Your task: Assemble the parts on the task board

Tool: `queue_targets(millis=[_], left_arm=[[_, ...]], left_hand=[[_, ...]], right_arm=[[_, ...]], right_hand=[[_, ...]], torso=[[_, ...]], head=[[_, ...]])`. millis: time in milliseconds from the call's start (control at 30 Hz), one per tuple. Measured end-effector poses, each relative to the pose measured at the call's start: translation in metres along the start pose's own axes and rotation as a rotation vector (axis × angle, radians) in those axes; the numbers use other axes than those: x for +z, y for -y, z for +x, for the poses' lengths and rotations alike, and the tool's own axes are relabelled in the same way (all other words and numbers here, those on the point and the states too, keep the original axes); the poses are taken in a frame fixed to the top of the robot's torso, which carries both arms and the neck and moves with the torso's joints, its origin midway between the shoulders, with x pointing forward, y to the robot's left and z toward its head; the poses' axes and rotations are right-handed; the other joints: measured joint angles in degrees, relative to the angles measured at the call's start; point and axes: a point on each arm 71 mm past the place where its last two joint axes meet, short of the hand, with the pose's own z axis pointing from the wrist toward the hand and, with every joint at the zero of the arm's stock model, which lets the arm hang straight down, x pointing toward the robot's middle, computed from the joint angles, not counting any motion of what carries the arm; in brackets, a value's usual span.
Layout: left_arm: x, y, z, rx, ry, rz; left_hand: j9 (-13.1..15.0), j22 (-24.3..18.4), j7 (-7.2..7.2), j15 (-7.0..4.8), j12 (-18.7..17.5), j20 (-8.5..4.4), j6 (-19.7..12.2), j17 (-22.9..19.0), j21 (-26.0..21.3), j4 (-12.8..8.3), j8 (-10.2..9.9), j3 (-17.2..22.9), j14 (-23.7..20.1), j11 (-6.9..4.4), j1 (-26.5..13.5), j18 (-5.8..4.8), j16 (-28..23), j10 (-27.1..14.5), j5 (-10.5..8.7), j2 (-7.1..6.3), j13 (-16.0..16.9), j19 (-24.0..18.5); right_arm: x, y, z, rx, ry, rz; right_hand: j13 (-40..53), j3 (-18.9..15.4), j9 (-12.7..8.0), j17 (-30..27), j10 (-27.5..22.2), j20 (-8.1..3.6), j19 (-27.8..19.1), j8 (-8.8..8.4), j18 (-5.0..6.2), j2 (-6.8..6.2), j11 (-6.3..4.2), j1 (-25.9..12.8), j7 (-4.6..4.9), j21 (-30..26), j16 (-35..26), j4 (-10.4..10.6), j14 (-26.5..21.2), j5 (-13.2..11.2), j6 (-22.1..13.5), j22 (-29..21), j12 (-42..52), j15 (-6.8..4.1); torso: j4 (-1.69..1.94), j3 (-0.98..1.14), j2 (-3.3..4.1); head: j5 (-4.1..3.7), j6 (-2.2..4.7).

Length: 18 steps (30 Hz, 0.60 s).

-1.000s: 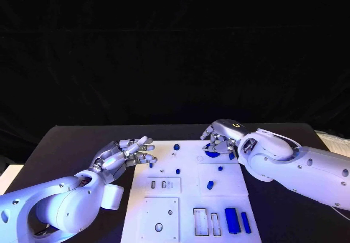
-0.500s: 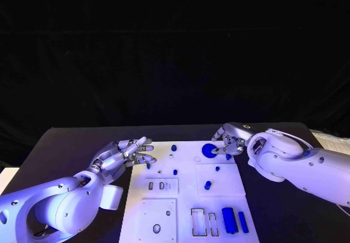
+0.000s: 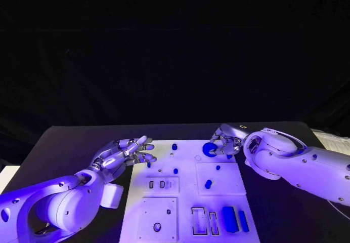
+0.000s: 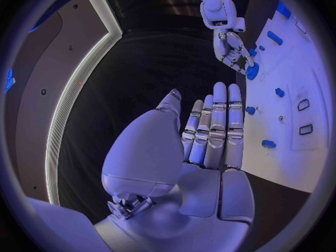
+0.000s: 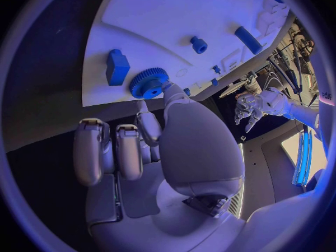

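On the white board's (image 3: 219, 179) far right corner sat a blue gear (image 3: 210, 148), pinched by the right robot hand (image 3: 227, 140). Beside the board's left edge, over the black desk (image 3: 66, 147), the left robot hand (image 3: 124, 154) hovered with fingers spread, holding nothing.

Dim violet light, black surroundings

**A robot test bench in a lab or demo room**

A black table (image 3: 80, 142) stands before a black backdrop (image 3: 175, 61), and at the table's middle lies a white task board (image 3: 191, 177) cut with labelled slots, a fixture for trials. Beyond the table, the left wrist view shows a dark wall with a pale lit strip (image 4: 77, 89) curving along it.
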Motion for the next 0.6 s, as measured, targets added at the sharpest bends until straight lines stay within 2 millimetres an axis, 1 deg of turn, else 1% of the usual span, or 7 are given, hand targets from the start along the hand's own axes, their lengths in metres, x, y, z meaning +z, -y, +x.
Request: queue_targets(millis=[67,267,333,367,433,533,600], left_arm=[[0.0001,-0.0001,0.0001,0.000,0.000,0.000],[0.0002,-0.0001,-0.0004,0.000,0.000,-0.001],[0.0003,-0.0001,-0.0007,0.000,0.001,-0.001],[0.0003,-0.0001,-0.0007,0.000,0.001,-0.001],[0.0003,-0.0002,-0.0007,0.000,0.001,-0.002],[0.0004,-0.0002,-0.0007,0.000,0.000,-0.002],[0.0005,-0.0003,-0.0006,0.000,0.000,-0.002]], left_hand=[[0.0,0.0,0.00,0.00,0.0,0.00,0.0,0.0,0.0,0.0,0.0,0.0,0.0,0.00,0.0,0.00,0.0,0.0,0.00,0.00,0.0,0.0],[0.0,0.0,0.00,0.00,0.0,0.00,0.0,0.0,0.0,0.0,0.0,0.0,0.0,0.00,0.0,0.00,0.0,0.0,0.00,0.00,0.0,0.0],[0.0,0.0,0.00,0.00,0.0,0.00,0.0,0.0,0.0,0.0,0.0,0.0,0.0,0.00,0.0,0.00,0.0,0.0,0.00,0.00,0.0,0.0],[0.0,0.0,0.00,0.00,0.0,0.00,0.0,0.0,0.0,0.0,0.0,0.0,0.0,0.00,0.0,0.01,0.0,0.0,0.00,0.00,0.0,0.0],[0.0,0.0,0.00,0.00,0.0,0.00,0.0,0.0,0.0,0.0,0.0,0.0,0.0,0.00,0.0,0.00,0.0,0.0,0.00,0.00,0.0,0.0],[0.0,0.0,0.00,0.00,0.0,0.00,0.0,0.0,0.0,0.0,0.0,0.0,0.0,0.00,0.0,0.00,0.0,0.0,0.00,0.00,0.0,0.0],[0.0,0.0,0.00,0.00,0.0,0.00,0.0,0.0,0.0,0.0,0.0,0.0,0.0,0.00,0.0,0.00,0.0,0.0,0.00,0.00,0.0,0.0]], right_arm=[[0.0010,-0.0010,0.0016,0.000,-0.006,-0.001],[0.0023,-0.0032,0.0029,-0.007,-0.010,-0.006],[0.0025,-0.0036,0.0030,-0.011,-0.010,-0.008],[0.0026,-0.0038,0.0031,-0.012,-0.010,-0.009],[0.0027,-0.0042,0.0031,-0.017,-0.009,-0.011],[0.0029,-0.0046,0.0031,-0.023,-0.008,-0.013],[0.0030,-0.0048,0.0031,-0.027,-0.007,-0.014]], right_hand=[[0.8,-0.2,0.0,0.0,0.4,0.00,0.0,0.04,0.00,0.00,-0.02,0.0,0.20,0.0,0.1,-0.1,0.0,0.0,0.2,0.0,0.8,0.00],[2.0,-0.4,0.0,0.0,0.6,0.00,0.0,0.22,0.01,0.23,-0.21,0.2,0.20,0.0,0.2,0.0,0.0,0.0,0.2,0.2,1.9,0.00],[2.5,-0.5,0.0,0.0,0.8,0.00,0.0,0.21,0.00,0.23,-0.01,0.2,-0.02,0.3,0.4,-0.1,0.0,0.0,0.4,0.3,2.4,0.00],[2.7,-0.5,0.0,0.0,0.8,0.00,0.0,0.26,0.01,0.23,-0.02,0.2,0.10,0.3,0.4,-0.1,0.0,0.0,0.5,0.4,2.5,0.00],[3.4,-0.5,0.0,0.0,1.0,0.00,0.0,0.60,0.01,0.53,-0.21,0.5,0.08,0.3,0.6,-0.1,0.0,-0.4,0.9,0.6,3.3,0.00],[4.2,-0.6,0.1,0.0,1.2,-0.17,0.2,0.66,0.01,0.53,-0.07,1.3,0.01,0.7,0.7,-0.3,0.0,-0.6,1.0,0.9,3.9,0.00],[4.6,-0.6,0.1,0.0,1.3,-0.01,0.4,0.66,0.01,1.01,-0.13,1.8,0.01,0.7,0.8,-0.5,0.0,-0.8,1.3,1.1,4.2,0.00]], torso=[[0.02,-0.01,0.01],[0.04,-0.01,0.01],[0.04,-0.01,0.01],[0.04,-0.01,0.01],[0.04,-0.01,0.01],[0.02,-0.01,0.01],[0.02,-0.01,0.01]], head=[[0.01,-0.07],[-0.04,-0.08],[-0.04,-0.09],[-0.04,-0.09],[-0.03,-0.12],[-0.01,-0.15],[-0.01,-0.18]])
